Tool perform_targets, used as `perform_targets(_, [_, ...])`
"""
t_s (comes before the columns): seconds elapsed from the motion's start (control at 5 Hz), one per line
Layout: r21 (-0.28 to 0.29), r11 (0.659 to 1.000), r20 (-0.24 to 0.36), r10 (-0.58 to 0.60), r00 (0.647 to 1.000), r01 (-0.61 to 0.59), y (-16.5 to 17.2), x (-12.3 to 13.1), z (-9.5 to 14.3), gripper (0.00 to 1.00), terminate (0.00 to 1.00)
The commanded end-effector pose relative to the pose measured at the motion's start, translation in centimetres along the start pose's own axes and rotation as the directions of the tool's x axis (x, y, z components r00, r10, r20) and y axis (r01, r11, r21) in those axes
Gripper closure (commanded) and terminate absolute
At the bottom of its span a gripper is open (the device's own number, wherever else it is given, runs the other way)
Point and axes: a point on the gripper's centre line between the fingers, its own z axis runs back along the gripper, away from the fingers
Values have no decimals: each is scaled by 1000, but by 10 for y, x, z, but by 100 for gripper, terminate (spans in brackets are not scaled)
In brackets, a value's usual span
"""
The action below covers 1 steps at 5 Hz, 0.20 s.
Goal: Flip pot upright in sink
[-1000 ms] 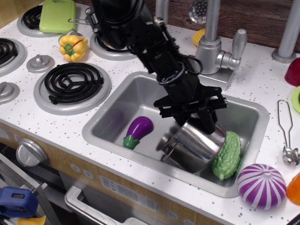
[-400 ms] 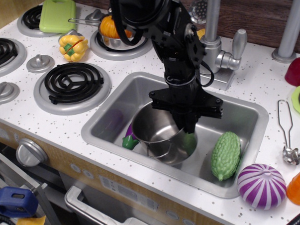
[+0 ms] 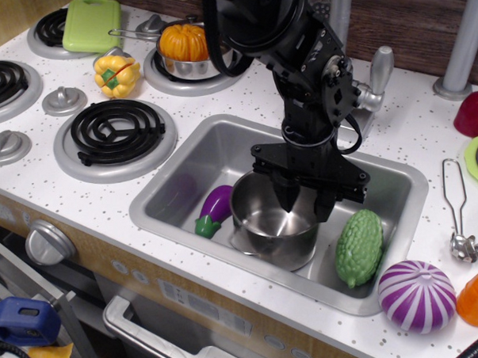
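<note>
The shiny steel pot (image 3: 266, 223) stands upright with its mouth up in the middle of the grey sink (image 3: 192, 160). My gripper (image 3: 305, 201) hangs over the pot's far right rim. Its two black fingers are spread apart, one inside the pot and one at the rim. They look open and do not clamp the pot. The arm comes down from the top and hides part of the sink's back wall.
A purple eggplant (image 3: 215, 205) lies left of the pot and a green bumpy gourd (image 3: 359, 247) right of it, both in the sink. The faucet (image 3: 366, 82) stands behind. A striped purple onion (image 3: 417, 295) sits on the counter at front right. The pan with a pumpkin (image 3: 184, 47) is on the back burner.
The pot went from lying tilted against the gourd to standing upright in the sink's middle. My gripper turned in place and its fingers have spread apart.
</note>
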Motion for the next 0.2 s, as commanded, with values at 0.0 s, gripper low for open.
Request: perform_targets(0.0, [-17, 1000, 68, 16, 998, -15, 0, 15, 19, 0, 100])
